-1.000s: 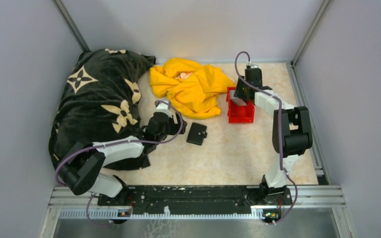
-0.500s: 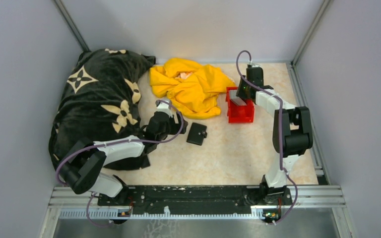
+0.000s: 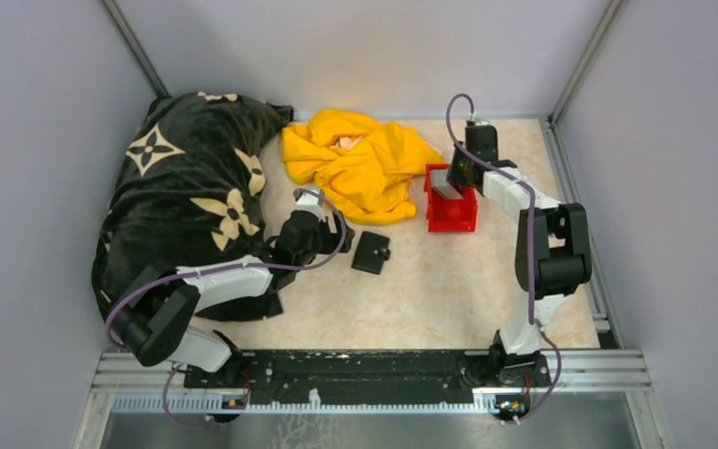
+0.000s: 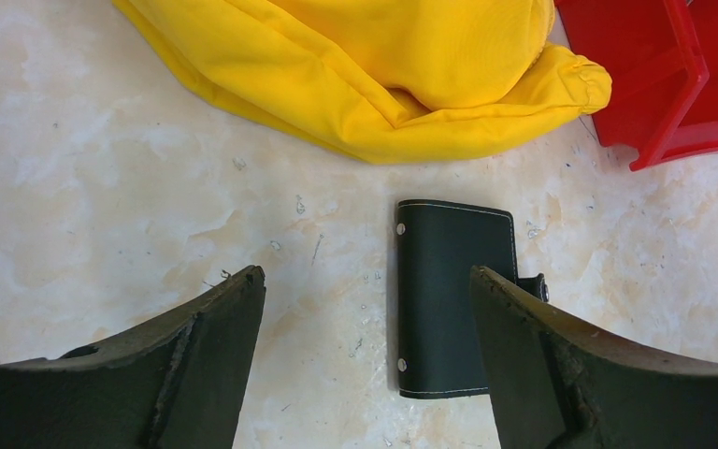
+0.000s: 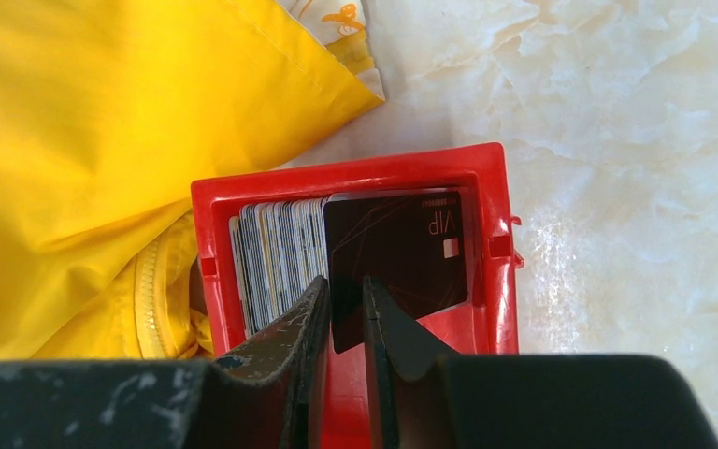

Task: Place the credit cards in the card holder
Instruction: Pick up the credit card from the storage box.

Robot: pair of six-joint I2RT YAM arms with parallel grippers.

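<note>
Thin, stiff, slick credit cards (image 5: 276,257) stand mid-frame in the red bin (image 5: 491,187). My right tool (image 5: 344,299) sits nearly together astride one's edge; I cannot tell if it grips. My left tool (image 4: 366,281) gapes by the card holder (image 4: 444,299), lower centre.

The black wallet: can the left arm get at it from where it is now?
Probably yes. The left gripper hangs open above the card holder, which lies closed and flat with nothing on top of it.
</note>
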